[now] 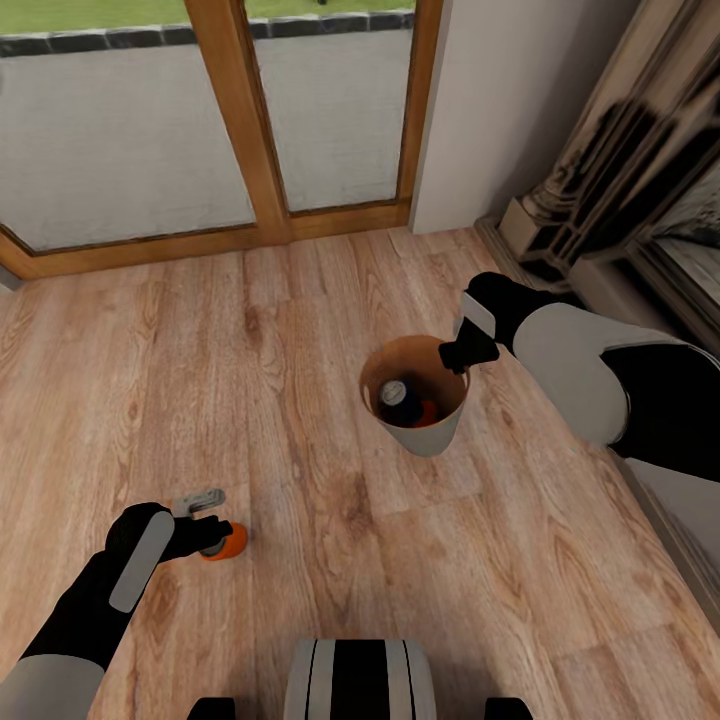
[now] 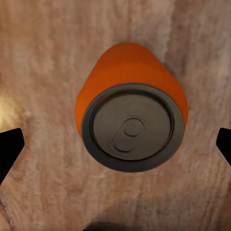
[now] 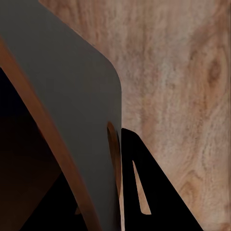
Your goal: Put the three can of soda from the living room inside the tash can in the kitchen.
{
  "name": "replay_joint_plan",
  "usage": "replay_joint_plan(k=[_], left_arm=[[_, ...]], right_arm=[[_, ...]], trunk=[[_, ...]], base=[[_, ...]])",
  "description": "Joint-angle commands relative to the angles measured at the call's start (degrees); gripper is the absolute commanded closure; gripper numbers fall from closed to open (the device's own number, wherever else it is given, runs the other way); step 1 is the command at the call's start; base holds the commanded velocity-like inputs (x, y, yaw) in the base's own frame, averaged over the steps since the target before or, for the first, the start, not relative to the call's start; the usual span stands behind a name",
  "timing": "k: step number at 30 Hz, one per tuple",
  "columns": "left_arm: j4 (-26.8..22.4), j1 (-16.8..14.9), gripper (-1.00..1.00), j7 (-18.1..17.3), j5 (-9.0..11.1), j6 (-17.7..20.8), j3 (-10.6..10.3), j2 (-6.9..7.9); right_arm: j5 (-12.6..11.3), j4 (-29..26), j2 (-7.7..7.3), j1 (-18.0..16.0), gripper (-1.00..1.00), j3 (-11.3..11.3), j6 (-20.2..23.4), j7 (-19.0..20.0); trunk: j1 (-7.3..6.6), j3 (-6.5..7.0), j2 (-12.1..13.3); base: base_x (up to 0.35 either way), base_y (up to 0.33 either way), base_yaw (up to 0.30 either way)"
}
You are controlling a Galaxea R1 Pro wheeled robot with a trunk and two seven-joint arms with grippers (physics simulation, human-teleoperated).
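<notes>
An orange can of soda [image 1: 230,543] stands upright on the wood floor. My left gripper [image 1: 210,535] hovers right over it, open. In the left wrist view its grey top [image 2: 130,130] sits between the two spread fingertips [image 2: 10,147], untouched. The pale tash can [image 1: 428,436] stands mid-floor with a dark blue can [image 1: 399,394] and a second orange can [image 1: 429,412] inside. My right gripper [image 1: 463,352] is shut on the bin's far right rim. In the right wrist view one finger [image 3: 144,187] lies outside the grey wall [image 3: 67,82].
Wood-framed glass doors [image 1: 250,120] close the far side, with a white wall corner [image 1: 500,110] beside them. A stone fireplace [image 1: 640,170] runs along the right. My base [image 1: 360,680] shows at the near edge.
</notes>
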Motion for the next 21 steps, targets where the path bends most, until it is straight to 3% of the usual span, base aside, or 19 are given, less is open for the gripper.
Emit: replay_joint_plan(k=[1, 6, 12, 21], left_arm=[[0.0, 0.0, -1.00, 0.0, 0.0, 0.0, 0.0, 0.00], [0.0, 0.0, -1.00, 0.0, 0.0, 0.0, 0.0, -0.13], [0.0, 0.0, -1.00, 0.0, 0.0, -0.2, 0.0, -0.50], [0.0, 0.0, -1.00, 0.1, 0.0, -1.3, 0.0, -0.63]], right_arm=[[-0.9, 0.1, 0.00, -0.2, 1.00, -0.4, 0.0, 0.2], [-0.9, 0.1, -0.03, -0.9, 1.00, -0.3, 0.0, 0.1], [-0.9, 0.1, -0.07, -1.0, 1.00, -0.3, 0.0, 0.1], [-0.9, 0.1, -0.08, -0.9, 1.00, -0.3, 0.0, 0.1]], trunk=[[-0.01, 0.00, 0.0], [-0.01, 0.00, 0.0], [0.15, -1.33, -0.1], [0.15, -1.33, -0.1]], base=[[0.000, 0.000, 0.000], [0.000, 0.000, 0.000], [0.000, 0.000, 0.000], [0.000, 0.000, 0.000]])
